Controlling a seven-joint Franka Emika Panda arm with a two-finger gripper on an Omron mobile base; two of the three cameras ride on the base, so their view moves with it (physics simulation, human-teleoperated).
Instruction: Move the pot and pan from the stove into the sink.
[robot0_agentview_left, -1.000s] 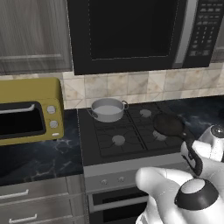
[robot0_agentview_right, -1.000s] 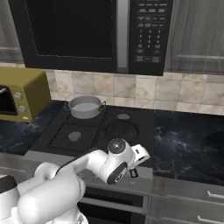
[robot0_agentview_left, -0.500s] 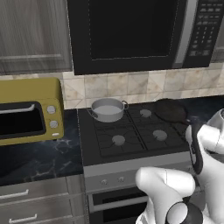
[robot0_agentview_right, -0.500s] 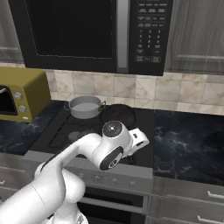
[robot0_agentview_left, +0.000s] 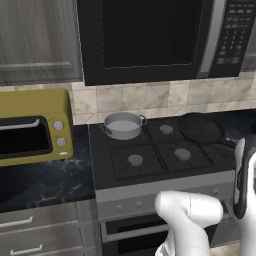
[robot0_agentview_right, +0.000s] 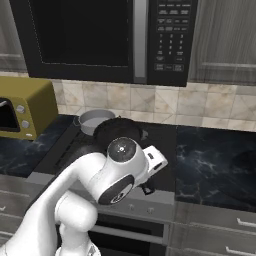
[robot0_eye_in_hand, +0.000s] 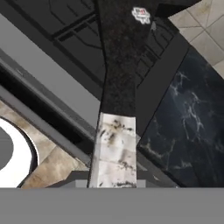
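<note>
Your arm rises in front of the stove (robot0_agentview_left: 150, 155) and bends over its front right corner; in the right base view the round wrist joint sits higher than the steel knob panel, with the hand pointing right and slightly down past the cooktop's edge. In the left base view the forearm stands upright at the right edge of the picture, just beside the stove's corner. The gripper (robot0_agentview_right: 148, 189) shows there as little more than a dark tip under the white hand, so you cannot tell from that view whether its fingers are apart or together.

The hand view looks along the pan's long handle (robot0_eye_in_hand: 114, 87), dark in the upper stretch and pale and mottled nearer the camera, running over the stove's front edge beside the dark marbled counter (robot0_eye_in_hand: 188, 127). A small white patch near the handle's far end may be a label, but it is too blurred to read.

The pot (robot0_agentview_left: 123, 125) stands on the rear left burner (well apart from your hand). The pan (robot0_agentview_left: 201, 128) is held in the air above the stove, its handle in your gripper and reaching toward the front right. The microwave (robot0_agentview_right: 172, 30) keypad lettering is illegible.
</note>
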